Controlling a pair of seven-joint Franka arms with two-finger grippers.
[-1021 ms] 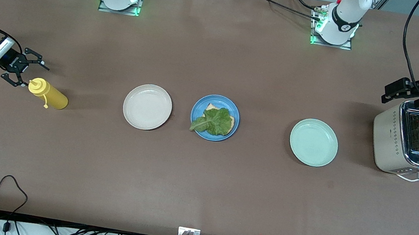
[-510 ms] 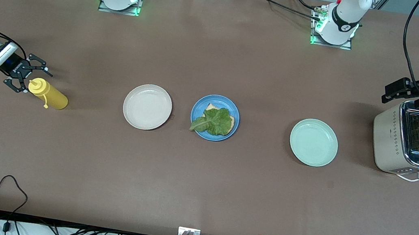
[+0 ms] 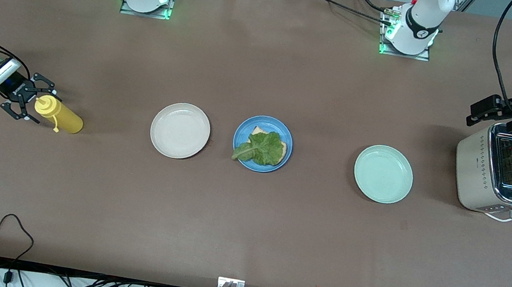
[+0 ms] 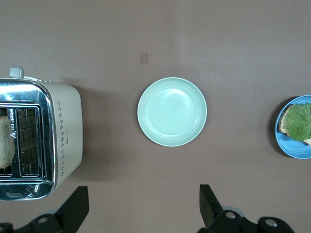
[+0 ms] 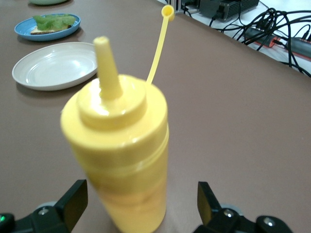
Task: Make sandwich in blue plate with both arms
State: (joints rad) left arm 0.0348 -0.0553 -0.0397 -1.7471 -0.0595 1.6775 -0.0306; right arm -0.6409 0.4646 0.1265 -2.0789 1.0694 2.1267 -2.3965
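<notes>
From the front, your right pincer (image 3: 27, 104) stands wide at the cap end of the yellow bottle (image 3: 58, 115), whose long axis leans toward the cream plate (image 3: 180, 130). The sandwich (image 3: 263, 147), toast under lettuce, lies in the blue plate (image 3: 263, 143) mid-surface. Your left pincer sits in sight over the toaster (image 3: 498, 173).

Left wrist: fingers (image 4: 77, 209) wide, holding nothing, mint plate (image 4: 172, 111) below.

Right wrist: the bottle stands between open fingers (image 5: 72, 201), ready for closing.
</notes>
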